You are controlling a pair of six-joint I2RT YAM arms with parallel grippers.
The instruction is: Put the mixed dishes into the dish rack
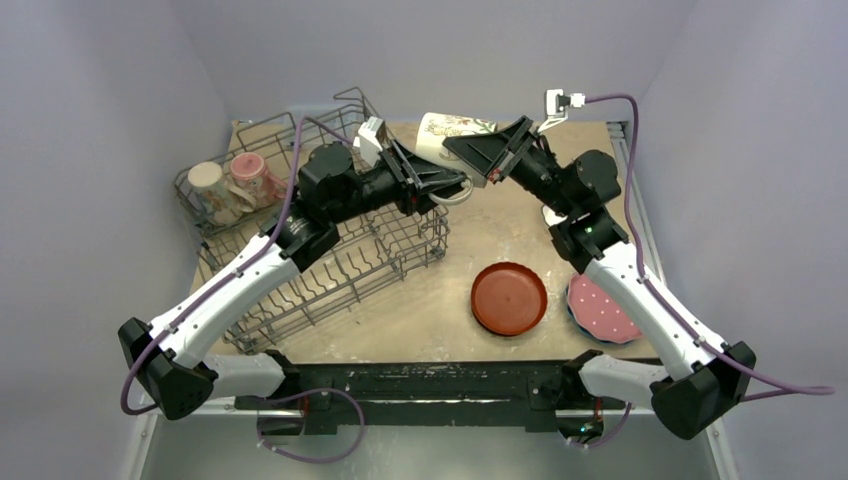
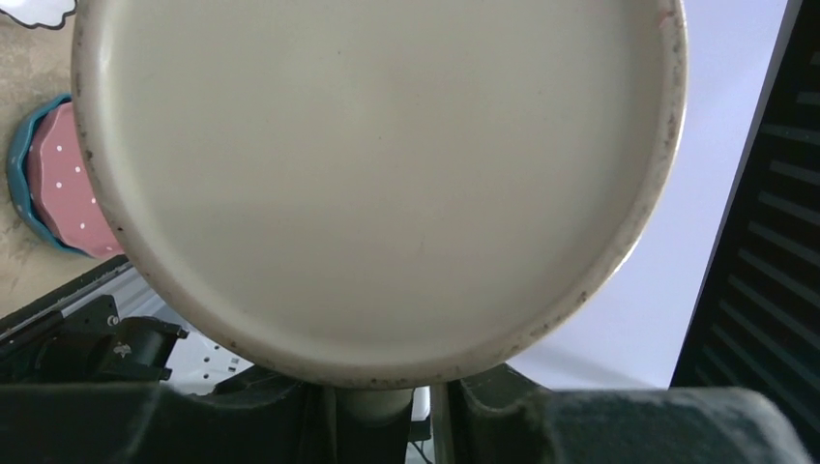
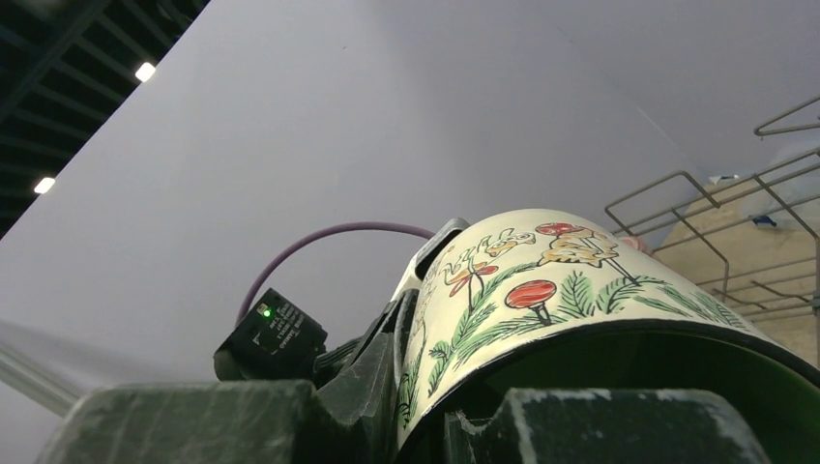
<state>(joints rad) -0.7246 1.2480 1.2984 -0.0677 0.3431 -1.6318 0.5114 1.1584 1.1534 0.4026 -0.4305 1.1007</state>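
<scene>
The cream mug with a green inside [image 1: 445,128] hangs in the air over the table's far middle, between both grippers. My right gripper [image 1: 482,160] is shut on its rim [image 3: 541,319], one finger inside and one outside. My left gripper [image 1: 445,186] reaches in from the left, and its jaws close round the mug's handle [image 2: 377,406]. The mug's pale base [image 2: 377,174] fills the left wrist view. The grey wire dish rack [image 1: 340,275] lies under the left arm. The beige mug [image 1: 205,181] and the pink mug [image 1: 250,172] stand in its far left corner.
The red-orange plate [image 1: 510,297] lies on the table, right of the rack. The pink white-dotted plate [image 1: 603,310] sits on the blue plate [image 2: 19,193] at the near right. An edge of the white fluted bowl [image 2: 34,12] shows behind the right arm.
</scene>
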